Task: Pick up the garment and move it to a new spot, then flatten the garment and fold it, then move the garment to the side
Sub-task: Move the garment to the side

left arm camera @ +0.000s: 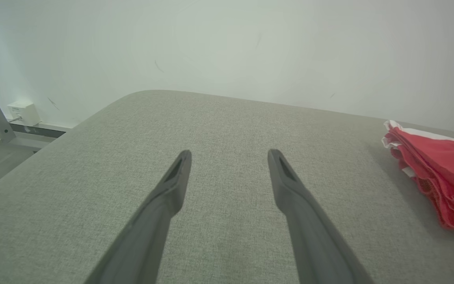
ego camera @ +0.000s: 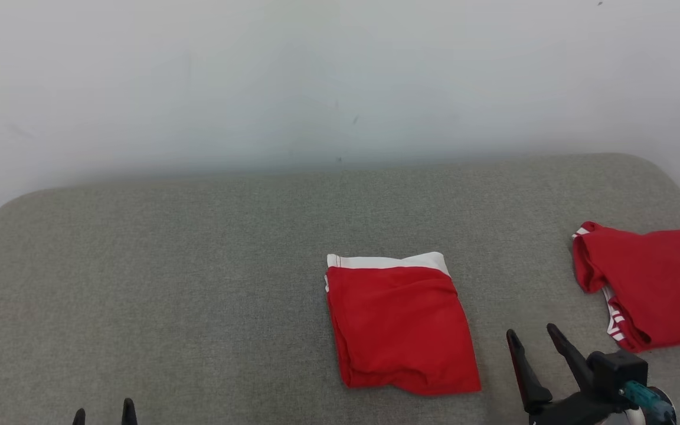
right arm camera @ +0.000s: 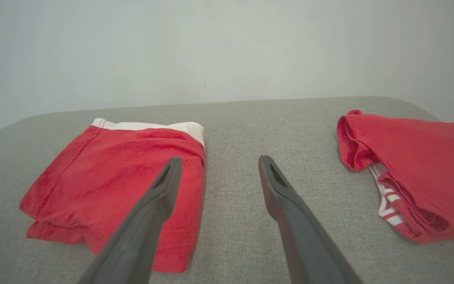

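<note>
Lying just to the left of the right hand [ego camera: 531, 330] and a little beyond its fingertips, the folded red garment [ego camera: 402, 324] sits near the middle of the grey surface [ego camera: 198, 265]. Its long axis runs away from the hand, slightly tilted, with the white band [ego camera: 387, 261] at the far end and the thick folded edge at the near end. The right hand is spread wide and holds nothing. Its fingers point forward past the garment's near right corner, close beside the cloth but apart from it. The left hand [ego camera: 104, 408] is likewise spread wide and empty, well apart from the garment, which lies off to its right across bare surface. The right hand is clearly the nearer one.

Judging by the neat fold, the step left is probably carrying this piece to the side. A second red garment [ego camera: 653, 283] with striped trim lies loosely to the right of the right hand, toward the surface's edge. A carry that way would have to stop short of it or land on top. Nothing stands between the right hand and the folded piece. Beyond both is a plain pale wall [ego camera: 316, 88].
</note>
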